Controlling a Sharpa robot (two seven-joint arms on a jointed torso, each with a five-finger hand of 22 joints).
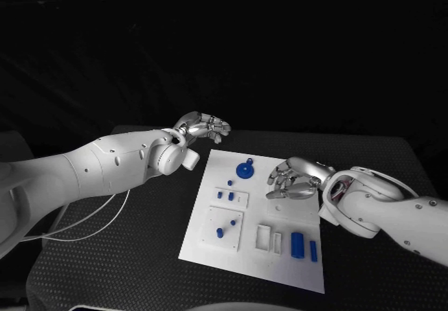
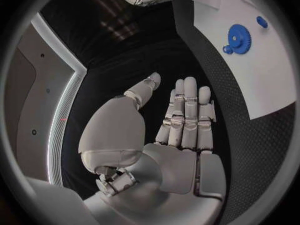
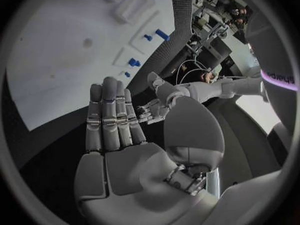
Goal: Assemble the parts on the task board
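The white task board [image 1: 285, 207] lies in the middle of the black table. A blue gear [image 1: 245, 170] sits near its far edge, with small blue pegs [image 1: 225, 194] below it and two more pegs [image 1: 225, 227] on a raised square. Two blue cylinders [image 1: 303, 246] lie near the board's near right corner. My left hand [image 1: 202, 126] hovers beyond the board's far left corner, fingers straight and empty. My right hand [image 1: 294, 178] hangs over the board's right edge, holding nothing. In the left wrist view the flat left hand [image 2: 181, 120] faces the gear [image 2: 237, 35]. The right hand [image 3: 115, 120] is part open, the pegs [image 3: 133, 62] beyond it.
Two white slotted blocks [image 1: 270, 238] stand on the board beside the cylinders. A thin white cable [image 1: 93, 223] loops over the table under my left arm. Black table [image 1: 122, 259] surrounds the board on all sides.
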